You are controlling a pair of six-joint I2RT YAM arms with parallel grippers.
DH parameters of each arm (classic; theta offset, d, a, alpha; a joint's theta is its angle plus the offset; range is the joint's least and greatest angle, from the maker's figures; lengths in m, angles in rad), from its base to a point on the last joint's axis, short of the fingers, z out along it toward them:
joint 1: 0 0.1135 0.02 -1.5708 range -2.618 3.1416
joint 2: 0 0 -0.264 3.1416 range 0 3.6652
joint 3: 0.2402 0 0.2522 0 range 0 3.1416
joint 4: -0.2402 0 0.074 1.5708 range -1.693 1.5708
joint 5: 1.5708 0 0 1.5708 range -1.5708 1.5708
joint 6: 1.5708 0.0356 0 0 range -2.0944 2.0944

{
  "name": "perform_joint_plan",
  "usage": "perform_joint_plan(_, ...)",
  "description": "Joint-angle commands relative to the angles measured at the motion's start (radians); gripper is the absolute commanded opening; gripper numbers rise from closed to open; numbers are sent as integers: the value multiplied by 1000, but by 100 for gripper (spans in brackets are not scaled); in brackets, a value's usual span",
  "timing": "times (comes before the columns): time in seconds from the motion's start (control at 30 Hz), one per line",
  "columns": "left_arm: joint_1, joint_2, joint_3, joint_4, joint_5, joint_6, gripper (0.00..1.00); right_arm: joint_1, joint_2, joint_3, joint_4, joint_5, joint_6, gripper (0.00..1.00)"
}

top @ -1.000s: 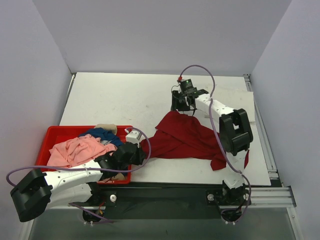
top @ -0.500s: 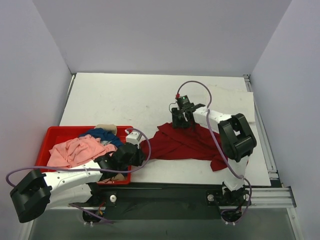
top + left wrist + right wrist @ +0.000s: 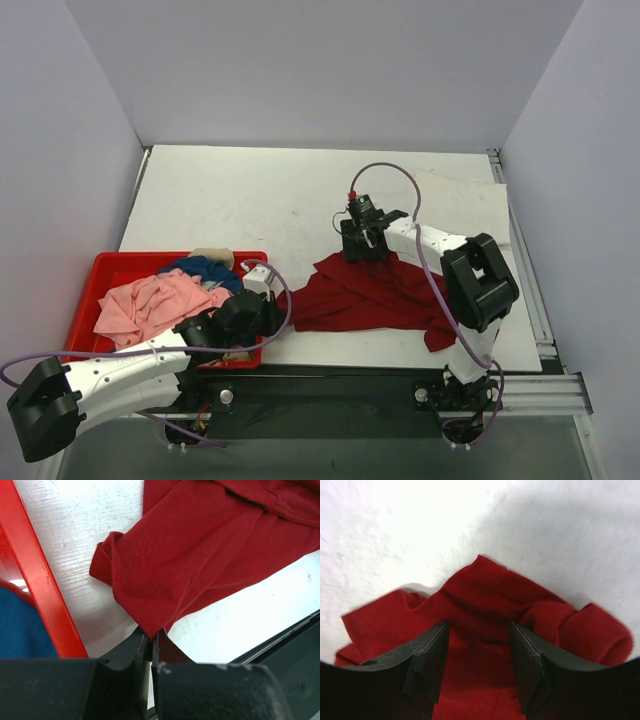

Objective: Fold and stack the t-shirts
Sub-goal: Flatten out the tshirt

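Dark red t-shirt (image 3: 375, 295): lying low and crumpled on the white table (image 3: 250, 200), right of centre and close to the front edge. It's plain cloth with soft folds running across it.
Shape: a long rumpled band. One corner is drawn out left towards the red bin (image 3: 135, 258), and a tail trails off to the near right by the right arm's base.
Left wrist view: there's a rolled lump of hem on the left, then smooth cloth narrowing to a point that runs straight into the jaws.
Right wrist view: a peak of cloth is pushed up on the table, with a thick rolled fold off to the right.
Other shirts: a pink t-shirt (image 3: 150, 300), a blue t-shirt (image 3: 205, 268) and a bit of a beige t-shirt (image 3: 212, 254) are heaped in the bin.
Left arm: stretched low along the front, reaching past the bin's right end. The left gripper (image 3: 268, 308) sits just beyond the rim, down at table level.
Left grip: jaws pressed together on the shirt's left corner, cloth pinched tight.
Right arm: elbow high over the shirt, forearm reaching to the far edge of the cloth. The right gripper (image 3: 362, 245) points down there.
Right grip: jaws apart, standing either side of the cloth peak, nothing clamped.
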Motion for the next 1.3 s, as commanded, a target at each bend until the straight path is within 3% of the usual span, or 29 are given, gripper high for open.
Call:
perform_joint_plan(0.0, -3, -23, -9, -22, 9, -15, 0, -21, 15, 88, -15, 5, -34, 51)
perform_joint_plan(0.17, -4, -18, -11, -22, 12, -17, 0, -47, 52, 124, 31, -69, -26, 52)
perform_joint_plan(0.7, -9, 17, -8, -3, 21, -21, 0, -63, 194, 177, 65, -37, -71, 52)
perform_joint_plan(1.27, -9, 3, -17, -13, 21, -31, 0, -97, 202, 235, 104, -63, -97, 52)
